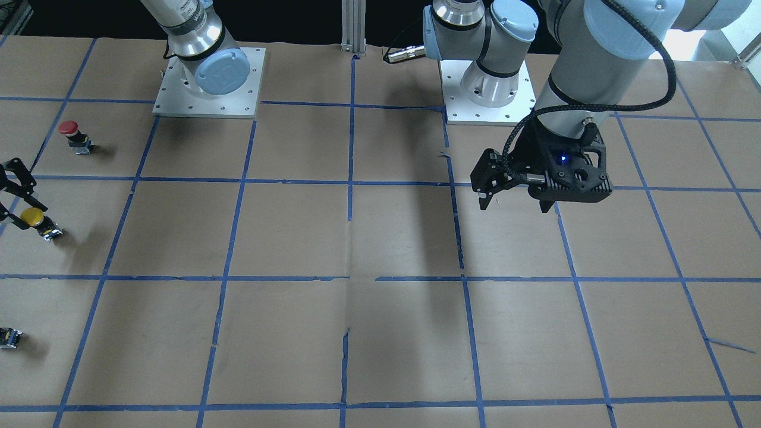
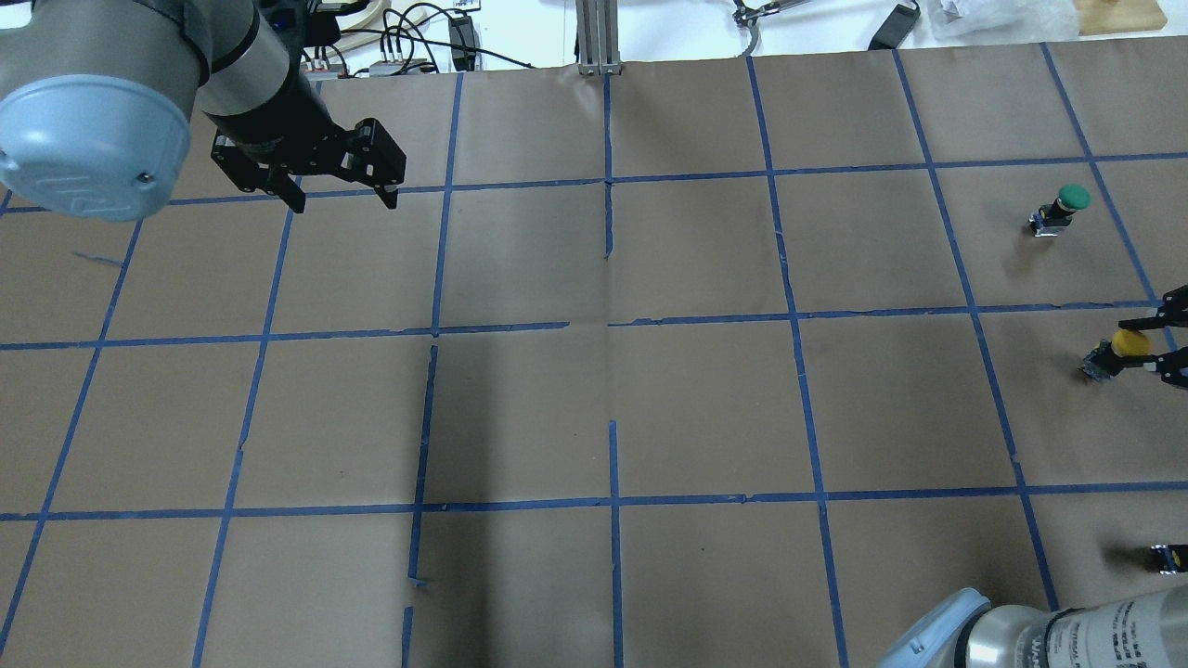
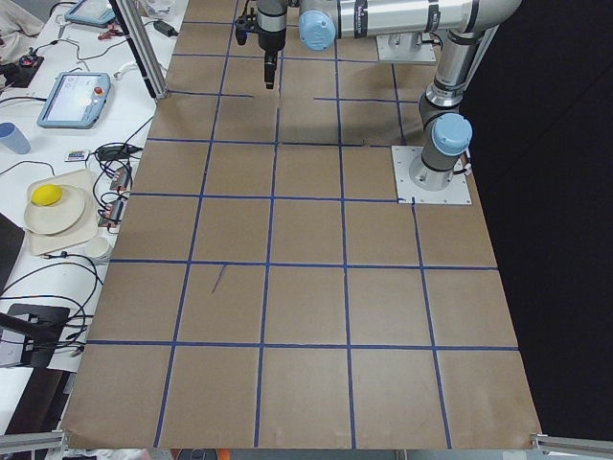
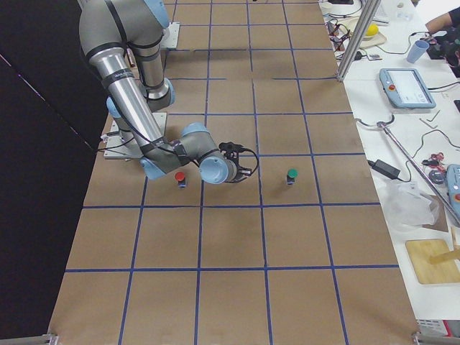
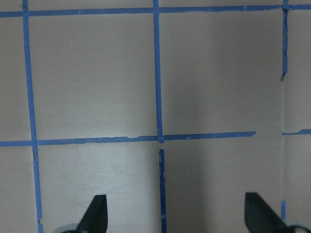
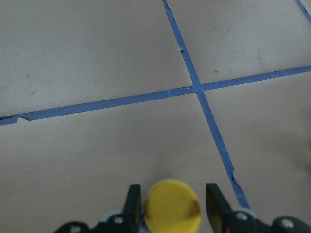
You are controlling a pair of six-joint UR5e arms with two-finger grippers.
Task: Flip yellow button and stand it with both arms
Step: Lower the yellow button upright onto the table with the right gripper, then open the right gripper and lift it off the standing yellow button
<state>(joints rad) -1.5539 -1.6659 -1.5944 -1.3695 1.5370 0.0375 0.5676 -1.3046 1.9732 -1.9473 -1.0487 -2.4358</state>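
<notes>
The yellow button (image 1: 31,217) stands on the brown paper at the robot's far right, cap up and base down. It also shows in the overhead view (image 2: 1130,343) and the right wrist view (image 6: 172,204). My right gripper (image 1: 13,201) (image 2: 1154,344) (image 6: 172,206) straddles the cap, one finger on each side with slim gaps, so it looks open. My left gripper (image 1: 514,202) (image 2: 343,199) (image 5: 177,213) hangs open and empty above the table, far from the button.
A red-capped button (image 1: 70,128) (image 4: 180,177) stands nearer the robot's base. A green-capped button (image 2: 1067,199) (image 4: 292,175) stands further out. Only its black base shows at the front view's edge. Two arm base plates (image 1: 208,107) sit at the rear.
</notes>
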